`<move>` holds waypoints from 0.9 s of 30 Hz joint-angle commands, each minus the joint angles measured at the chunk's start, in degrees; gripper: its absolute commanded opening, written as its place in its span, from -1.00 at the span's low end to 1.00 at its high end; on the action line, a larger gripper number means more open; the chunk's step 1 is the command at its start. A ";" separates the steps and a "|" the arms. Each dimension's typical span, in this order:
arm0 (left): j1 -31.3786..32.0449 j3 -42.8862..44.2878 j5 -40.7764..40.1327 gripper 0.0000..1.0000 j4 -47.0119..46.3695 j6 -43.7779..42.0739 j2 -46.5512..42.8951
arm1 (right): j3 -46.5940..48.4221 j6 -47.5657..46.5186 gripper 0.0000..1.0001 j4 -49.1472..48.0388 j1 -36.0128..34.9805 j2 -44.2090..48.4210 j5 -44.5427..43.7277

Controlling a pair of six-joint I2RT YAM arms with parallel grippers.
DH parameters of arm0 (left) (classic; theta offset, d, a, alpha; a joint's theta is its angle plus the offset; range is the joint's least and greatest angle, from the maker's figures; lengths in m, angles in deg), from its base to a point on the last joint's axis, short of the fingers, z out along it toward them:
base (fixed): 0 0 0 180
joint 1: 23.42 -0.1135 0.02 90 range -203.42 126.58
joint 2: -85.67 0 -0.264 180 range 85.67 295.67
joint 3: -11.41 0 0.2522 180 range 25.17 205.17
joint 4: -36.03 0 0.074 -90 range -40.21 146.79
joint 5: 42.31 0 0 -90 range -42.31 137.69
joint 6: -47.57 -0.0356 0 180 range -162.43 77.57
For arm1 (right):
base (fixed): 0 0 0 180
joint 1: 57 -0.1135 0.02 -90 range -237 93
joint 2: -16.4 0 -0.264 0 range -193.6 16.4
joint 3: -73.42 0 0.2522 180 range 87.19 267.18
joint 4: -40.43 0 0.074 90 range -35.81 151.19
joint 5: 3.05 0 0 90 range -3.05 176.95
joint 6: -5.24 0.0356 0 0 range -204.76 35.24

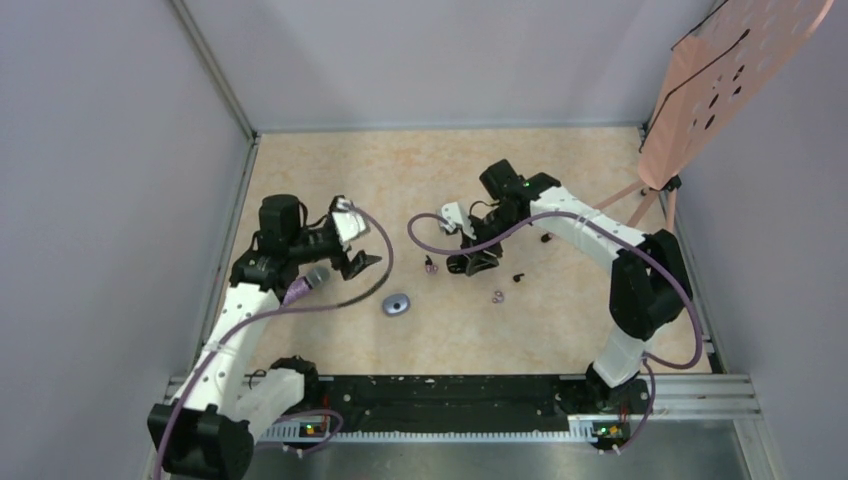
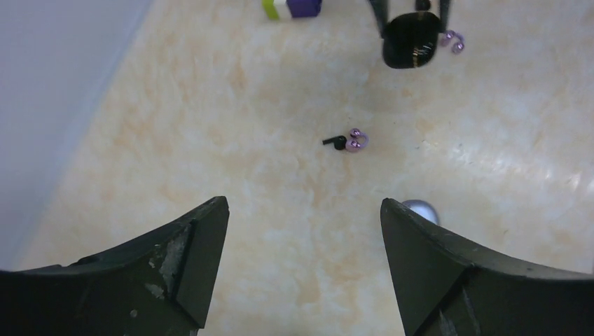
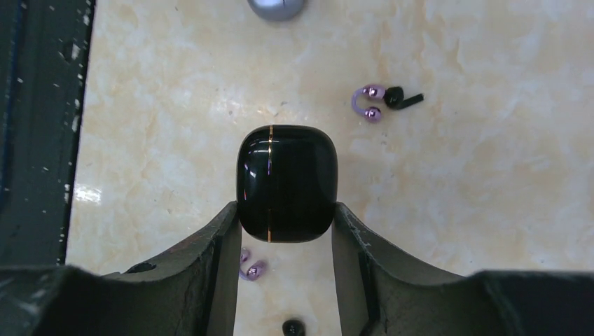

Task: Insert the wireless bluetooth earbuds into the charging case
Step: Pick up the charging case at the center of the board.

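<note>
My right gripper point(image 1: 474, 263) point(image 3: 286, 208) is shut on the glossy black charging case point(image 3: 287, 183), which is closed with a thin gold line on it, well above the table. The case also shows in the left wrist view point(image 2: 412, 40). A purple ring earbud and a black earbud with a stem point(image 3: 378, 103) point(image 2: 348, 142) point(image 1: 430, 266) lie together between the two grippers. A second purple ring earbud point(image 3: 251, 269) point(image 1: 497, 296) lies beside the case. An all-black earbud point(image 3: 293, 327) point(image 1: 518, 275) lies near it. My left gripper point(image 1: 357, 263) point(image 2: 305, 210) is open and empty, some way left of the stemmed earbud.
A grey oval piece point(image 1: 397, 304) point(image 2: 421, 208) lies on the table in front of the left gripper. A green-and-purple block point(image 2: 292, 8) sits beyond the case. A pink perforated board point(image 1: 720, 80) on a stand is at the back right. Grey walls enclose the table.
</note>
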 commanded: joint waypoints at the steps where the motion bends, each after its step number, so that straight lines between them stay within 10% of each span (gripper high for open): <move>1: 4.40 2.43 9.38 0.70 10.40 -44.14 -5.88 | 8.72 -1.20 -0.56 13.81 0.01 0.46 7.93; 10: 9.64 0.67 17.22 0.29 0.01 -53.80 -3.06 | 19.83 -1.31 -0.58 18.03 -0.08 -4.08 12.22; 27: 20.33 -2.90 11.24 0.22 -18.02 -59.61 7.65 | 27.75 -2.47 -0.54 18.97 -3.80 -6.46 12.96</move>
